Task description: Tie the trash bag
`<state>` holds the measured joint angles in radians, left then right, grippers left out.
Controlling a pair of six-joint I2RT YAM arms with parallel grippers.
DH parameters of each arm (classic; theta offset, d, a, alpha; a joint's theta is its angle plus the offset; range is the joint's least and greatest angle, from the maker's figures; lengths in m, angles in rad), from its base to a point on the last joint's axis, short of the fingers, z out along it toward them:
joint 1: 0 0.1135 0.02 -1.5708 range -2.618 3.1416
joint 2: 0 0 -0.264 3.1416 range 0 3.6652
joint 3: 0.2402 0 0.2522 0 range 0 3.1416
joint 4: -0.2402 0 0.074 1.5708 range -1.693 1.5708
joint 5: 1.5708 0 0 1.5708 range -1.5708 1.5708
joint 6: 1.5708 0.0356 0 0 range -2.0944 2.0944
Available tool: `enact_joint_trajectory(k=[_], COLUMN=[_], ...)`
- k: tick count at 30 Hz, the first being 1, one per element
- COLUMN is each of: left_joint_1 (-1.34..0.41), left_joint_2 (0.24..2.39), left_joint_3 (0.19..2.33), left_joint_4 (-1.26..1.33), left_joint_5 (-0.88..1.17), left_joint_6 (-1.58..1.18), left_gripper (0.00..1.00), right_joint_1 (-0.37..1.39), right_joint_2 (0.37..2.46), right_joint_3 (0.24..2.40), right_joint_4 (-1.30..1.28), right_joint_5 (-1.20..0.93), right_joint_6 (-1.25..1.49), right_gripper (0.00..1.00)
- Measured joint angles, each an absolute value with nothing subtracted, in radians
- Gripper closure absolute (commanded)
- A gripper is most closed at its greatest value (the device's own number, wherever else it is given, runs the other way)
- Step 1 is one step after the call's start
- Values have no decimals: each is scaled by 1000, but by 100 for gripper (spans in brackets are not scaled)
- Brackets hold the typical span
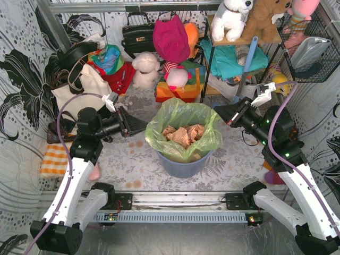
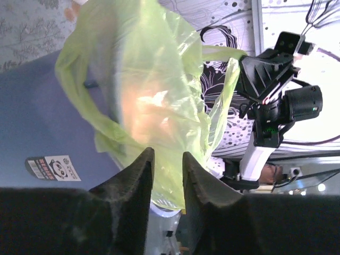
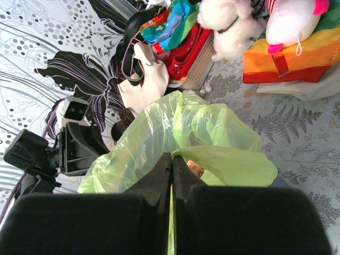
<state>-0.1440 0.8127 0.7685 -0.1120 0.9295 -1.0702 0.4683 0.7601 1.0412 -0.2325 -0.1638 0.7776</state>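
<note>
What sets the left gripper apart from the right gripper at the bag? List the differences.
The left gripper has its jaws apart; the right gripper has them pressed shut. Green film merely shows in the left gripper's gap; the right gripper pinches a sliver of the trash bag. Both are black and meet the bag's mouth from opposite sides.

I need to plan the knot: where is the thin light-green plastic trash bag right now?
Top view, centre of the table: the thin light-green plastic trash bag lines the round blue-grey bin, between the left gripper and the right gripper.
</note>
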Motion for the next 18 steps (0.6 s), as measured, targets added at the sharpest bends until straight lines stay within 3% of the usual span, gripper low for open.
enact_joint_trajectory(k=[4, 6, 13, 18], left_joint_1=[-144, -144, -179, -374], left_joint_2=[842, 857, 916, 1042], left_joint_3=[842, 866, 888, 1041], left_joint_4=[-144, -148, -37, -112], left_joint_5=[944, 948, 956, 885], left_joint_6=[-1023, -1011, -1061, -977], left_gripper=[91, 95, 92, 87], right_joint_1=[468, 468, 468, 468], right_joint_2=[759, 759, 758, 759], right_joint_3=[1037, 1034, 1019, 1009], right_joint_4=[-233, -232, -221, -209], right_joint_5=[-164, -164, -171, -179], right_joint_6=[778, 781, 788, 796], right_gripper=[100, 100, 100, 100])
